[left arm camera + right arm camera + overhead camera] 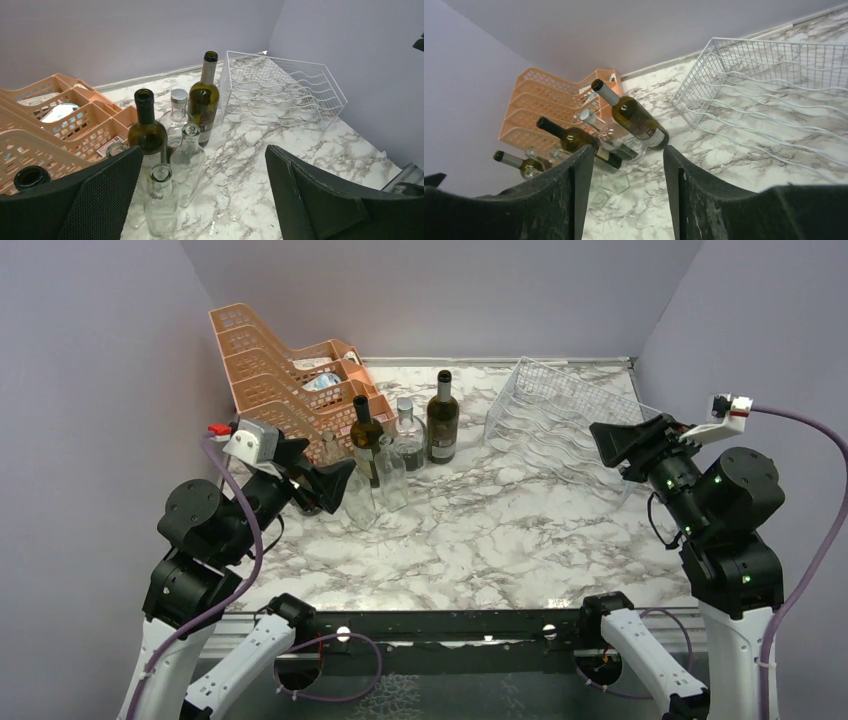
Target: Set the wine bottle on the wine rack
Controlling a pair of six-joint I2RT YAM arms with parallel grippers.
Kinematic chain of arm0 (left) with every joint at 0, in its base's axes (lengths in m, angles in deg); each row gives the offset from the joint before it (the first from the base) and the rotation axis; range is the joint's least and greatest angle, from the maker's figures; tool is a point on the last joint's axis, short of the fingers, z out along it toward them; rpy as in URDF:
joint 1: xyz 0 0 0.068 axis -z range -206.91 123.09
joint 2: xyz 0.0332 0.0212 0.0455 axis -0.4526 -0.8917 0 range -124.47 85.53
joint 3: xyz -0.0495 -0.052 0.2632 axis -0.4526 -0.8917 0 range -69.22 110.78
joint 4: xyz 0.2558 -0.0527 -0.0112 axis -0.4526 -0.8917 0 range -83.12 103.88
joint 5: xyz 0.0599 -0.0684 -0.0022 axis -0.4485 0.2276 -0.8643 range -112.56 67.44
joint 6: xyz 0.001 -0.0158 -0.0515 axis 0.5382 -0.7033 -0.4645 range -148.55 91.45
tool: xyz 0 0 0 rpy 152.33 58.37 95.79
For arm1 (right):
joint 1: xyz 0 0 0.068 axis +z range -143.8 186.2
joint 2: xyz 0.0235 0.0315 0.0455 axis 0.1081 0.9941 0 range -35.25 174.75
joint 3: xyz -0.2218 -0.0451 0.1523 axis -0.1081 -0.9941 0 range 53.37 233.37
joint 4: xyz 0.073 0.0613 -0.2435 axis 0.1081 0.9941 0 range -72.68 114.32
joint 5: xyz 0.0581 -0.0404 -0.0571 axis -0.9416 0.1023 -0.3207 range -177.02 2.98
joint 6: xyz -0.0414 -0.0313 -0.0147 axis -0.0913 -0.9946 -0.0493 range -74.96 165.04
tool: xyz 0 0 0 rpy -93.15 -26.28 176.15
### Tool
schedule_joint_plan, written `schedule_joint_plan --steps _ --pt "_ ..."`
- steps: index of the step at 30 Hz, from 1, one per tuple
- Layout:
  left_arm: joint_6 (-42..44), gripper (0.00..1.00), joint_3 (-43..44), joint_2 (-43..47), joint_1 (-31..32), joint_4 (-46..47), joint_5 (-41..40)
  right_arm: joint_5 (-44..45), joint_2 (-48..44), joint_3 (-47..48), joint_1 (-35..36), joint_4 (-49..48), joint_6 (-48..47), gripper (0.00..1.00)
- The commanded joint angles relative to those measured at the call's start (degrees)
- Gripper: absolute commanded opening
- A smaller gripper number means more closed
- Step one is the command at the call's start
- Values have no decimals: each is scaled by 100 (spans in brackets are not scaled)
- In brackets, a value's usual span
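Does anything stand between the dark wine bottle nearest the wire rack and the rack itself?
Nothing visible does. Only bare marble table lies between the wine bottle and the wine rack. The capped clear bottle stands on its other side, away from the rack.

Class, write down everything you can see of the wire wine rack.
The wine rack is thin white wire: a grid panel and rows of wavy cradles, all holding no bottles. It sits on the marble table at the far right, near the back wall. The nearest dark bottle stands apart on its left.
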Motion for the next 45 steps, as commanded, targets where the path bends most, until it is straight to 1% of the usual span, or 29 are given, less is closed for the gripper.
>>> schedule_joint_plan --steps 1,4,7,11,13,16,18,24,27,31,35,41,45 --pt "108 99 -129 85 -47 256 434 -296 135 -115 -58 93 -248 61" --pt "159 99 -231 82 -50 395 662 -89 393 -186 -69 101 -412 68" --pt "128 99 -376 38 -53 717 880 528 646 -283 -73 192 -462 71" --pt "125 99 -423 -158 -60 1003 1007 1223 921 -571 -78 93 -577 80" --pt "144 99 -414 -281 -61 1085 1104 1272 1122 -724 -78 -76 -622 83" --pt "130 99 -438 -427 -63 1217 1240 1044 1598 -810 -81 -377 -663 83" --pt "66 99 -506 -478 -64 1349 1331 822 2022 -734 -86 -602 -722 81" --pt "-123 99 -596 -579 -64 1572 1497 -79 3594 -104 -72 -1111 -781 66" --pt "-174 99 -629 -603 -64 1592 1508 -205 4373 374 48 -1252 -724 62" --pt "-223 99 -664 -588 -64 1593 1478 -26 5267 1065 331 -1300 -596 61" --pt "-271 99 -728 -559 -64 1608 1437 442 6007 1606 623 -1317 -403 57" --pt "-283 99 -792 -533 -64 1609 1472 966 6777 2273 991 -1104 -347 53" --pt "-242 99 -833 -480 -64 1604 1438 1246 7113 2591 1118 -867 -297 46"
